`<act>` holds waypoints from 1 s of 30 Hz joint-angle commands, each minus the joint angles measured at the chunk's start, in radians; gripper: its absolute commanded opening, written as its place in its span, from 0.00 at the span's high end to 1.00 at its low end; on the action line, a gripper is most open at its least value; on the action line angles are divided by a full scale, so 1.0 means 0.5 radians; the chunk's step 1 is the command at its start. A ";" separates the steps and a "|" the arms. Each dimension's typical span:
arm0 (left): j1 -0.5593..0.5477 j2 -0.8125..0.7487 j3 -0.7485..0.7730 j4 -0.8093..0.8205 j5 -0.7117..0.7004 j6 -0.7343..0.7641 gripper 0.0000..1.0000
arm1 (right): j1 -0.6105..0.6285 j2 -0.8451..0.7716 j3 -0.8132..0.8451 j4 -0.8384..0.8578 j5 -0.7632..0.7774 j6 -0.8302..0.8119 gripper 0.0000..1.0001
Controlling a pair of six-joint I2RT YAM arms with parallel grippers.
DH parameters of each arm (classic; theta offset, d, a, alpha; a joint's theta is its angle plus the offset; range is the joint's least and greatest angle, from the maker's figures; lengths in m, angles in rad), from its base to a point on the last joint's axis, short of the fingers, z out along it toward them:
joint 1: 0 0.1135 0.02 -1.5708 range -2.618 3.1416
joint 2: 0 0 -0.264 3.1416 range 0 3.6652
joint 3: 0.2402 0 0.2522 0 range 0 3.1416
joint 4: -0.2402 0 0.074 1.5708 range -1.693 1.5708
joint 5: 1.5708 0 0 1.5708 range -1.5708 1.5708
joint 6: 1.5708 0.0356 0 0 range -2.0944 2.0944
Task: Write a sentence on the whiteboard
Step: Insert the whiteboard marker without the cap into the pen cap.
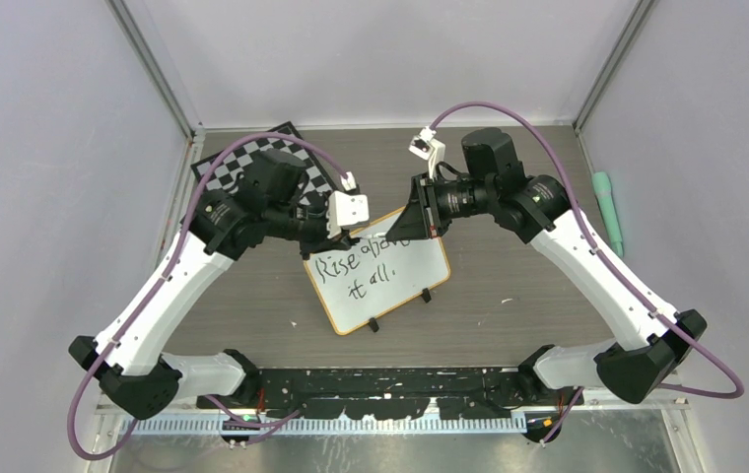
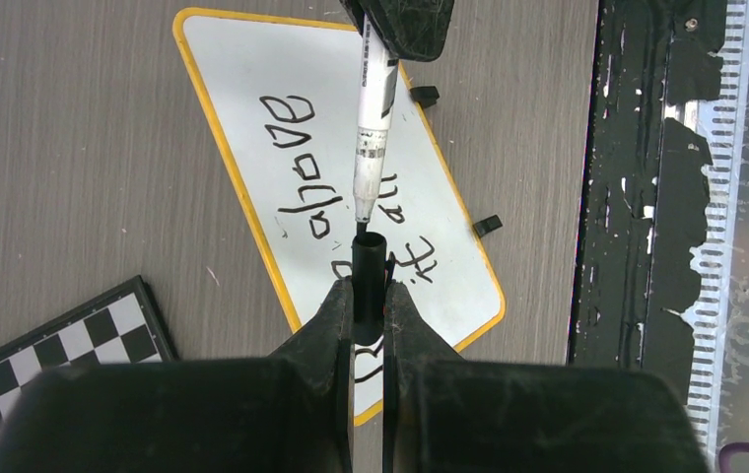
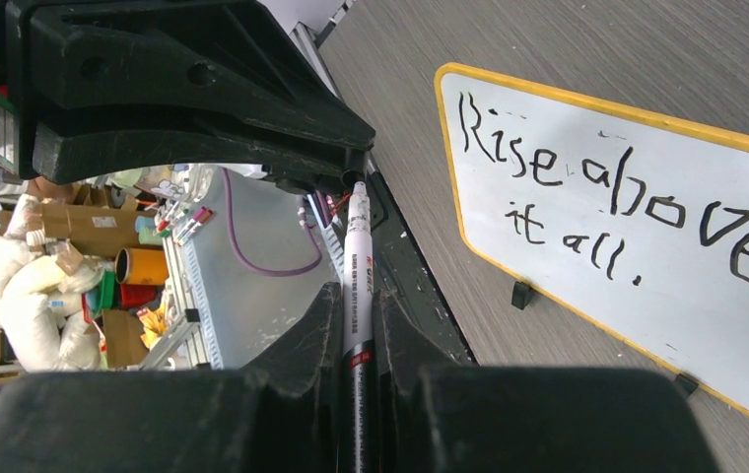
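The whiteboard [image 1: 380, 291] lies in the middle of the table, with the sentence [image 1: 356, 266] "Rise above it all." in black on two lines. It also shows in the left wrist view [image 2: 252, 69] and the right wrist view [image 3: 706, 325]. My right gripper [image 1: 408, 222] [image 3: 356, 301] is shut on a white marker [image 3: 357, 266] [image 2: 373, 118]. My left gripper [image 1: 341, 229] [image 2: 369, 296] is shut on the black marker cap [image 2: 369, 271]. The two grippers face each other above the board's far edge. The marker's tip sits at the cap's mouth.
A black-and-white chessboard [image 1: 242, 163] [image 2: 45, 345] lies at the back left under the left arm. A teal pen-like object [image 1: 607, 212] lies beyond the right wall edge. A black strip [image 1: 380, 386] runs along the near table edge. The board's black feet clips [image 1: 426, 295] face the front.
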 commanded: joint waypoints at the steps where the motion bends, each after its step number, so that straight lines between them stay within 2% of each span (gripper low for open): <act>1: -0.026 0.019 0.077 0.042 0.028 -0.043 1.00 | 0.019 -0.001 0.044 0.029 -0.011 -0.029 1.00; 8: -0.051 0.042 0.076 0.080 -0.008 -0.070 1.00 | 0.042 0.023 0.029 0.008 0.017 -0.059 1.00; 18: -0.067 0.050 0.114 0.062 0.079 -0.094 1.00 | 0.052 0.055 0.029 -0.027 0.096 -0.089 1.00; 23: -0.128 0.092 0.193 0.050 -0.005 -0.040 1.00 | 0.057 0.083 -0.004 0.005 0.050 -0.040 1.00; 30: -0.331 0.185 0.284 0.069 -0.227 0.019 1.00 | 0.086 0.117 -0.062 0.050 -0.007 0.021 1.00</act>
